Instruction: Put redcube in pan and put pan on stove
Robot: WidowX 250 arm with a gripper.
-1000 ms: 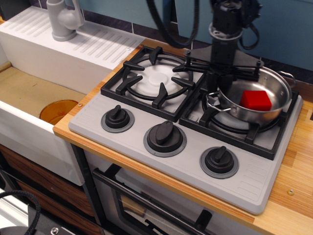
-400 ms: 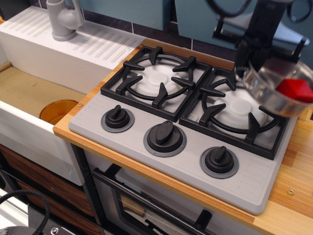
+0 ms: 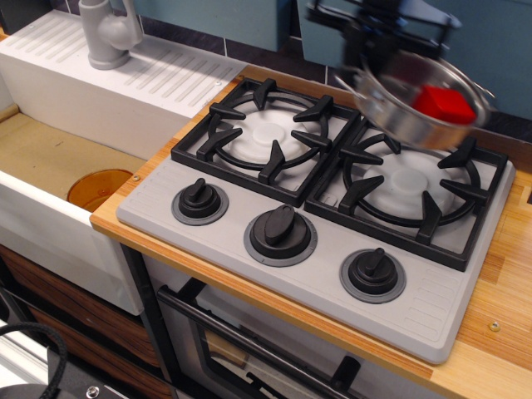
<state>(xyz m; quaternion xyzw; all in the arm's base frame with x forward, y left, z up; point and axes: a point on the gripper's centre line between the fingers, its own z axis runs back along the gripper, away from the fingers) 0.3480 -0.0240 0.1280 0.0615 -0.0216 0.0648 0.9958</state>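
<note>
The pan (image 3: 397, 116), shiny steel, hangs tilted in the air above the back of the stove's right burner grate (image 3: 411, 189). The redcube (image 3: 445, 101) lies inside it against the right side. My gripper (image 3: 371, 60) comes down from the top edge, motion-blurred, and is shut on the pan's left rim. The stove (image 3: 332, 278) is grey, with two black grates and three black knobs. Both burners are bare.
A white sink (image 3: 41, 216) with an orange disc (image 3: 96, 187) in it is at the left, with a grey faucet (image 3: 108, 33) and drainboard behind. The wooden counter (image 3: 499, 283) runs to the right of the stove. An oven door handle (image 3: 249, 353) is below.
The pan with the cube sat on the right burner, then was lifted and swung right. It has now moved back left and higher, over the rear of that burner.
</note>
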